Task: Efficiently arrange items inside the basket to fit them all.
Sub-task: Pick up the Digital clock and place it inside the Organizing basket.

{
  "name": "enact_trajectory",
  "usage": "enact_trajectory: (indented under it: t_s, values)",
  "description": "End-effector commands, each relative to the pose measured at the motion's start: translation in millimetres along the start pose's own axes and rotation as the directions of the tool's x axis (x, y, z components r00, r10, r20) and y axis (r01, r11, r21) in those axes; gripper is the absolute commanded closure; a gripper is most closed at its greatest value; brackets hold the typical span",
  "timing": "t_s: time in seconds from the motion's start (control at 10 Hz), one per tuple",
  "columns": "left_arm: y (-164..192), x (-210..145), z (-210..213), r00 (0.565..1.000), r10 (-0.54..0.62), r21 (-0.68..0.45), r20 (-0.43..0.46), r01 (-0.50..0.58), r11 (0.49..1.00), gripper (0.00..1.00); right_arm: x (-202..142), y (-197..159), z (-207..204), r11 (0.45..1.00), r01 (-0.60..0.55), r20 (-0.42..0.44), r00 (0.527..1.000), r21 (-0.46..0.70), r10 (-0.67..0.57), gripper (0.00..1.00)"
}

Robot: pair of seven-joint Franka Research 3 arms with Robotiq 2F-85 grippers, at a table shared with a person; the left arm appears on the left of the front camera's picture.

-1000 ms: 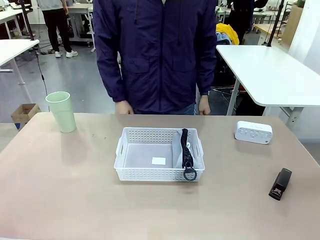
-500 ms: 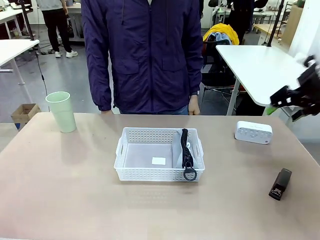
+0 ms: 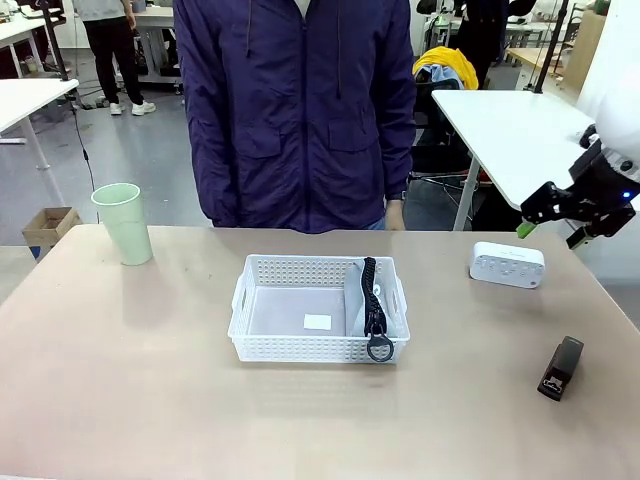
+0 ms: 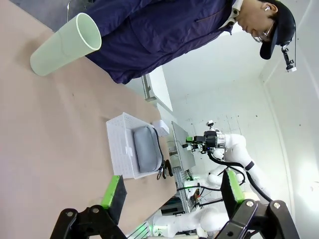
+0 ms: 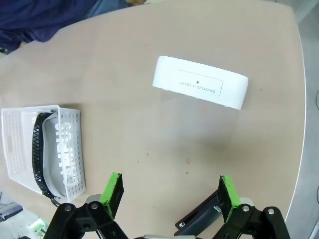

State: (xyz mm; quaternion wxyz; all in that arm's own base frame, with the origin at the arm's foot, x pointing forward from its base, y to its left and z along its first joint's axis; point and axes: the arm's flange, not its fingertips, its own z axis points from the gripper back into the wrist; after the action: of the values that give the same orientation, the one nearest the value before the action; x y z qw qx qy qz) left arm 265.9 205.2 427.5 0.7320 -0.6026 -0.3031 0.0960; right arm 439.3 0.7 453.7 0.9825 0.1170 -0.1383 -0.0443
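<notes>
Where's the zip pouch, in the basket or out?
In. The grey zip pouch stands on edge at the right end of the white basket, zipper up, ring over the near rim.

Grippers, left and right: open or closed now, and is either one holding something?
Left gripper: open, holding nothing.
Right gripper: open, holding nothing.

This looks like a robotics lab in a large open room: a white robot arm (image 3: 618, 100) hangs by a wide beige tabletop (image 3: 120, 380), plain white work tables (image 3: 520, 140) stand on a grey floor (image 3: 150, 170), a small brown cardboard box (image 3: 48, 226) sits on that floor, and another person (image 3: 112, 45) stands far behind.
</notes>
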Motion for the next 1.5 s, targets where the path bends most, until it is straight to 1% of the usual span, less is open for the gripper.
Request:
enact_trajectory:
  t_s: [0.0, 0.1, 0.2, 0.4, 0.6, 0.7, 0.9, 1.1, 1.2, 1.3, 1.4]
  values:
    - [-2, 1, 0, 1.000, -0.024, -0.021, 0.010, 0.024, 0.999, 0.00, 1, -2, -2, 1.000, 0.004, -0.001, 1.000, -0.005, -0.004, 0.00]
    - [-2, 1, 0, 1.000, -0.024, -0.021, 0.010, 0.024, 0.999, 0.00, 14, 2, -3, 0.998, 0.048, -0.001, 0.999, -0.035, -0.048, 0.00]
    - [-2, 1, 0, 1.000, -0.024, -0.021, 0.010, 0.024, 0.999, 0.00, 34, 6, -5, 0.997, 0.073, -0.006, 0.997, -0.026, -0.074, 0.00]
    - [-2, 1, 0, 1.000, -0.024, -0.021, 0.010, 0.024, 0.999, 0.00, 65, 14, -15, 0.996, 0.076, -0.081, 0.993, -0.053, -0.080, 0.00]
    - [-2, 1, 0, 1.000, -0.024, -0.021, 0.010, 0.024, 0.999, 0.00, 94, 16, -31, 0.990, 0.096, -0.123, 0.986, -0.102, -0.109, 0.00]
    - [-2, 1, 0, 1.000, -0.024, -0.021, 0.010, 0.024, 0.999, 0.00, 105, 18, -36, 0.987, 0.107, -0.124, 0.985, -0.122, -0.122, 0.00]
    - [-2, 1, 0, 1.000, -0.024, -0.021, 0.010, 0.024, 0.999, 0.00, 119, 18, -43, 0.979, 0.143, -0.128, 0.978, -0.148, -0.163, 0.00]
    - [-2, 1, 0, 1.000, -0.024, -0.021, 0.010, 0.024, 0.999, 0.00, 124, 17, -47, 0.977, 0.134, -0.140, 0.978, -0.164, -0.157, 0.00]
    - [-2, 1, 0, 1.000, -0.024, -0.021, 0.010, 0.024, 0.999, 0.00, 125, 15, -47, 0.984, 0.069, -0.157, 0.983, -0.164, -0.096, 0.00]
    - [-2, 1, 0, 1.000, -0.024, -0.021, 0.010, 0.024, 0.999, 0.00, 128, 9, -47, 0.977, -0.093, -0.222, 0.974, -0.192, 0.049, 0.00]
    - [-2, 1, 0, 1.000, -0.024, -0.021, 0.010, 0.024, 0.999, 0.00, 132, 2, -47, 0.917, -0.365, -0.329, 0.896, -0.159, 0.299, 0.00]
